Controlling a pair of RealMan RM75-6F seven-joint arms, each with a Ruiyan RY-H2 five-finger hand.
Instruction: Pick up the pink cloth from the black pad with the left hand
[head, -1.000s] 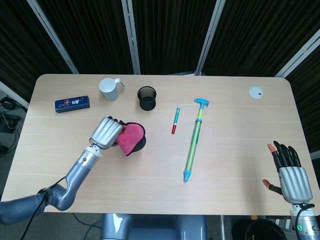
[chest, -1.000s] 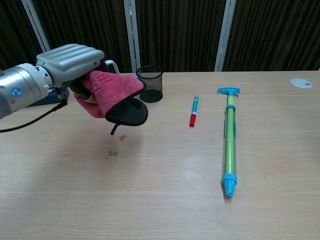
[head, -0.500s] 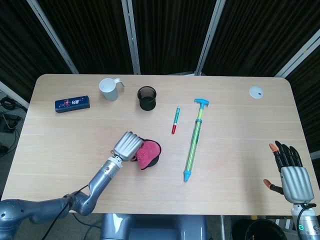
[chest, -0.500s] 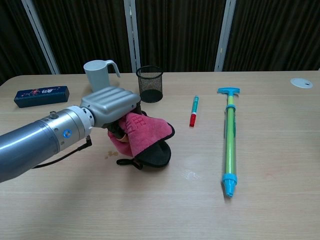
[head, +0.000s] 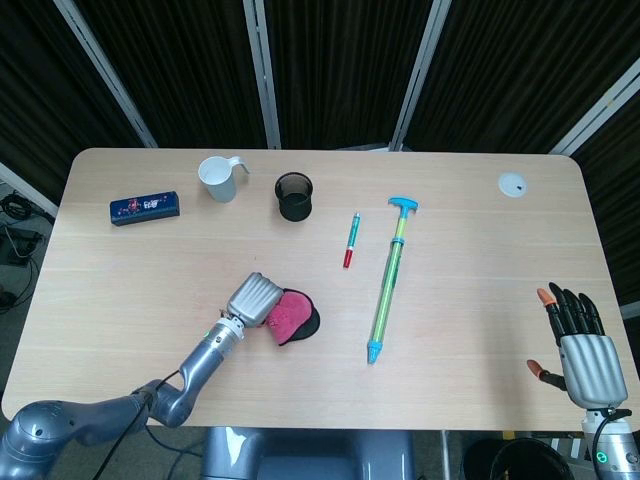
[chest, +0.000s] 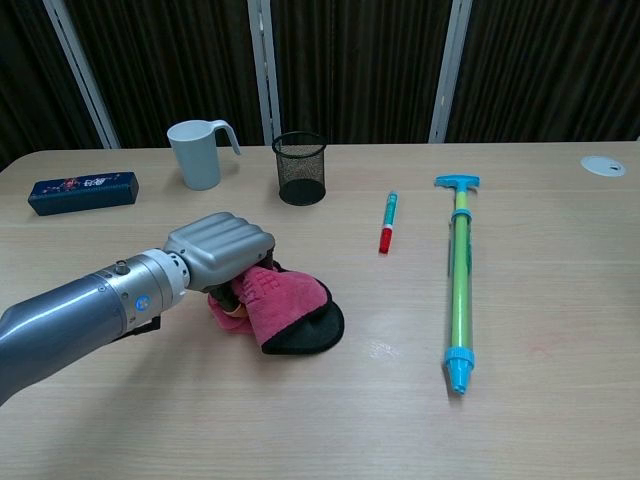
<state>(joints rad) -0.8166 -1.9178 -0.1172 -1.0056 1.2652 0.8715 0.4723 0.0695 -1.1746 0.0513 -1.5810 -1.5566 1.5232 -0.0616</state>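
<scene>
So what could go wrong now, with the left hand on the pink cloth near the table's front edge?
1. The left hand grips the pink cloth together with the black pad beneath it, so lifting may carry the pad too instead of separating them.
2. Only one side of the cloth seems held; the rest is loose and could slip out.
3. A sideways swing could hit the green and blue pump lying nearby.

Pink cloth (head: 287, 314) is gripped by left hand (head: 253, 299), w/ black pad (head: 309, 322) seen at cloth's right edge. Syringe-like pump (head: 389, 281) lies right of cloth; marker (head: 351, 240) beyond it. Right hand (head: 577, 339) is held w/ fingers spread, well apart from cloth.
</scene>
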